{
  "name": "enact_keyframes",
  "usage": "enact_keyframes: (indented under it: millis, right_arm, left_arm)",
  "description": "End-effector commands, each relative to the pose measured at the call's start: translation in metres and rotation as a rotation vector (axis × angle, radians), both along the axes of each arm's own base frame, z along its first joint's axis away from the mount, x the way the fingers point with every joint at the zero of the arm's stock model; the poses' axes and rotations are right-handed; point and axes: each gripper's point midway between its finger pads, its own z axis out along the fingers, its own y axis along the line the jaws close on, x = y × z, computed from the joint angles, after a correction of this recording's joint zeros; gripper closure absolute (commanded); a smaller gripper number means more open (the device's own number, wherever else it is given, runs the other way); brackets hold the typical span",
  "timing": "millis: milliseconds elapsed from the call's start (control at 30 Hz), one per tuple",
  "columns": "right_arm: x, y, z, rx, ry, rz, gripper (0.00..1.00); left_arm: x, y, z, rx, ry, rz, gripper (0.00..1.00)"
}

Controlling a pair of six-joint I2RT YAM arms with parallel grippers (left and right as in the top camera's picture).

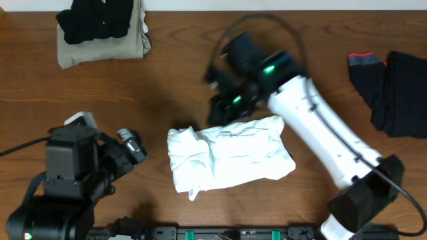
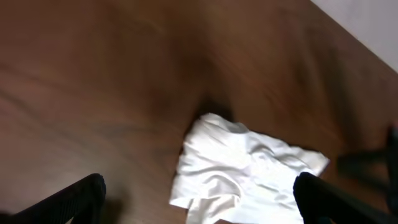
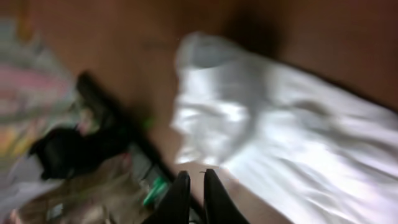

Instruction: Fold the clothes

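The white shirt (image 1: 227,155) lies bunched and wrinkled on the wooden table, near the front middle. It also shows in the left wrist view (image 2: 249,168) and, blurred, in the right wrist view (image 3: 292,130). My right gripper (image 1: 221,113) hovers at the shirt's far left edge. In its own view the fingers (image 3: 194,186) are nearly together with nothing between them. My left gripper (image 1: 133,143) is to the left of the shirt, apart from it. Its fingers (image 2: 199,202) are spread wide and empty.
A khaki garment (image 1: 130,47) with a black one (image 1: 93,20) on top lies at the back left. A black garment (image 1: 400,93) and a dark piece with a red edge (image 1: 365,63) lie at the right. The right arm (image 1: 327,140) passes just outside the shirt's right side.
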Motion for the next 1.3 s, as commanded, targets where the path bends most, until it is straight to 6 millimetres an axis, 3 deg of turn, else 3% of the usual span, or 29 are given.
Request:
enact_keyframes:
  millis: [0,133,300,467,667,1000,1267]
  right_arm:
    - [-0.038,0.033,-0.007,0.040,0.070,0.116,0.93]
    - [-0.057,0.055,-0.029,0.056,0.104,0.150,0.93]
    - [-0.069,0.078,-0.044,0.198,0.126,0.215,0.88]
    - [-0.066,0.088,-0.061,0.264,0.123,0.202,0.82]
    - [-0.060,0.088,-0.098,0.234,0.149,0.156,0.83]
    - [-0.014,0.068,-0.171,0.056,0.088,0.031,0.82]
    - [0.036,0.034,-0.174,0.053,0.041,-0.074,0.77]
  left_arm:
    - [-0.003,0.012,-0.004,0.017,0.031,0.063,0.02]
    - [-0.008,0.012,-0.016,0.021,0.102,0.071,0.02]
    - [-0.006,0.012,-0.023,0.021,0.138,0.071,0.02]
    - [-0.005,0.011,-0.025,0.022,0.149,0.071,0.02]
    - [-0.004,0.011,-0.025,0.022,0.153,0.070,0.02]
    - [-0.006,0.012,-0.026,0.023,0.159,0.070,0.02]
    - [-0.007,0.012,-0.027,0.025,0.168,0.070,0.02]
